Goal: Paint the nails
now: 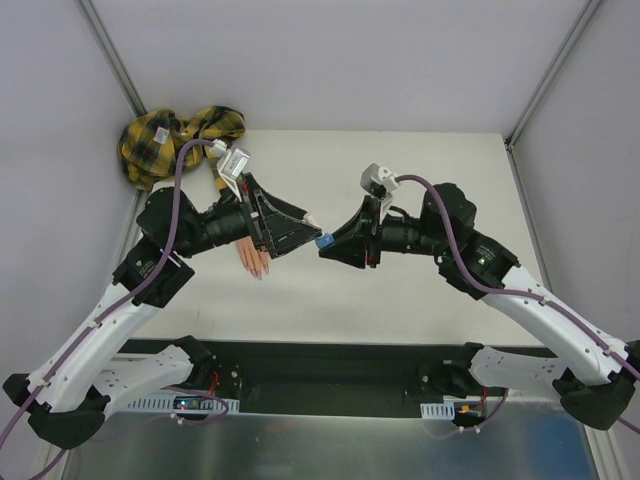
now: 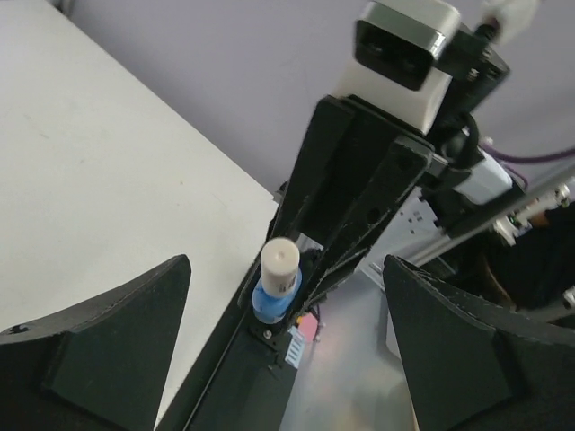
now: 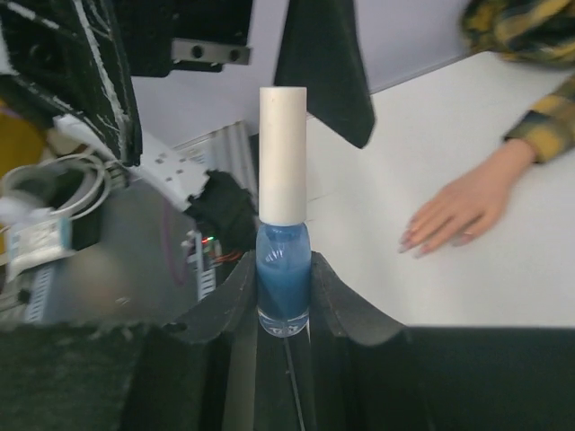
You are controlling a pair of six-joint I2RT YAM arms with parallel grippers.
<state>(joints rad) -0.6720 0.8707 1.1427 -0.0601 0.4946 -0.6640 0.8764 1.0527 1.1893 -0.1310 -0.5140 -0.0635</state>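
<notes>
The mannequin hand point(image 1: 250, 258) lies flat on the white table, fingers toward me, with its pinkish nails point(image 3: 411, 242) showing at the fingertips. Its yellow-black plaid sleeve point(image 1: 170, 138) is bunched at the back left. My right gripper point(image 3: 283, 287) is shut on a small blue bottle point(image 3: 283, 278) with a white cap point(image 3: 282, 153), held above the table right of the hand. My left gripper point(image 2: 287, 265) is open, its two fingers standing wide on either side of the cap point(image 2: 279, 263) without touching it. In the top view both grippers point(image 1: 303, 232) point(image 1: 330, 245) meet tip to tip.
Grey walls and slanted metal posts point(image 1: 110, 55) close in the table point(image 1: 420, 290) at the back and sides. A dark rail with the arm bases point(image 1: 330, 375) runs along the near edge. The left arm passes over the mannequin's wrist.
</notes>
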